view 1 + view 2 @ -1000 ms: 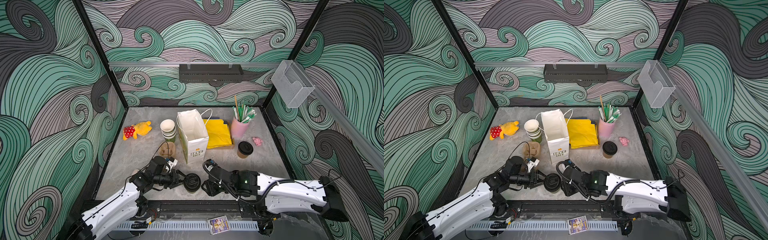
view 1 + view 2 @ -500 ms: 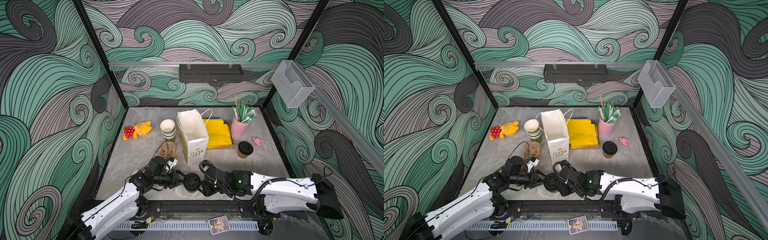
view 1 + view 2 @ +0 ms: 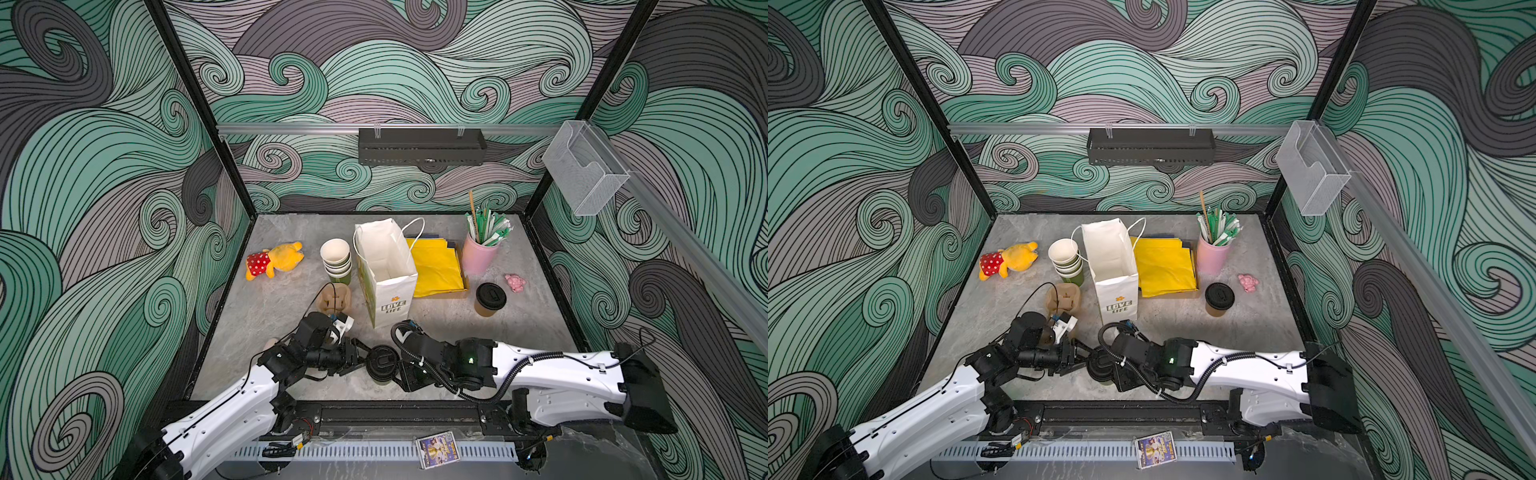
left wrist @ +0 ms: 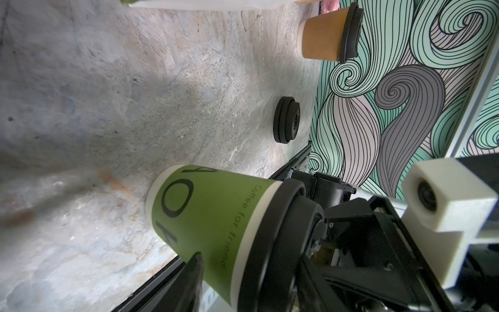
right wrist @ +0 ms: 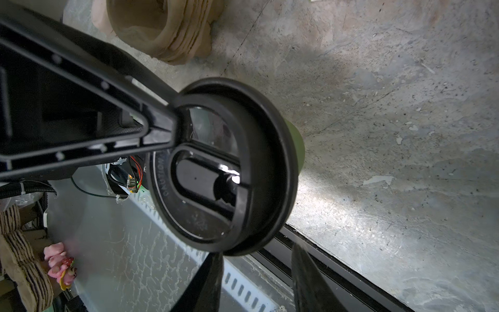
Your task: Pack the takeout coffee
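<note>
"LOVE LIFE" on paper bag (image 3: pixel 392 307), "Coffee for friend" on green cup (image 4: pixel 216 216), "CAUTION" on its lid (image 5: pixel 216 175)

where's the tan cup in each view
A top view: tan cup right of the bag, in front of the pink holder.
A top view: tan cup right of the bag again.
Left wrist: tan cup beyond the loose lids.
Right wrist: not in it.
Landmark: green cup, in all four.

Green cup (image 3: pixel 1096 365) partly behind right arm (image 3: pixel 1246 370)
</note>
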Robot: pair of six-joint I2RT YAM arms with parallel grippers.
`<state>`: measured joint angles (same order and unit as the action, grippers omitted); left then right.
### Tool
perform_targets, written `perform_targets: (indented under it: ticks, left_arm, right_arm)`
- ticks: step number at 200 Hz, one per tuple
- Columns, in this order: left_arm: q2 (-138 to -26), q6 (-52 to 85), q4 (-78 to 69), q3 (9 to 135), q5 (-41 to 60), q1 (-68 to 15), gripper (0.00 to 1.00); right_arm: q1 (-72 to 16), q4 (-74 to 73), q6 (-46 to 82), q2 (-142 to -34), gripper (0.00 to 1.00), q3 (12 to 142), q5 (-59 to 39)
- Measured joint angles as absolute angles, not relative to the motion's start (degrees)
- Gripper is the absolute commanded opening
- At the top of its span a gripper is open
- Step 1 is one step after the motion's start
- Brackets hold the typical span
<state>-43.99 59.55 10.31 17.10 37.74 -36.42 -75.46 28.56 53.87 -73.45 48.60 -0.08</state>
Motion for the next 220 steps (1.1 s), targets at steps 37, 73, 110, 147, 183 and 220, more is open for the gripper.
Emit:
perform_targets:
  ticks: [37, 73, 110, 147, 183, 220]
  left_arm:
    - [-43.99, 59.55, 10.26, 17.10, 37.74, -36.45, 0.52]
    - [-43.99, 59.53, 10.28, 17.10, 37.74, -36.45, 0.52]
    - [-43.64, 59.51, 10.57, 17.10, 37.71, -36.45, 0.52]
    - [-43.62, 59.48, 10.68, 17.10, 37.71, -36.45, 0.52]
    - [-43.64, 59.42, 10.70, 17.10, 37.74, -36.45, 0.52]
    - [-43.66, 59.31, 10.70, 17.10, 37.74, -36.45, 0.52]
  right_arm:
    - [-76.99, 26.00, 50.65, -74.26, 0.68, 48.25, -0.03]
    - [-77.28, 25.04, 49.54, -74.17, 0.64, 47.86, 1.13]
    - [-77.65, 24.99, 50.63, -73.78, 0.57, 47.83, 3.16]
    - [-77.91, 25.28, 52.07, -74.28, 0.55, 48.18, 3.40]
    - [-78.22, 27.24, 53.60, -76.34, 0.54, 50.57, 3.42]
    - [-78.39, 30.35, 55.40, -78.59, 0.52, 53.06, 3.44]
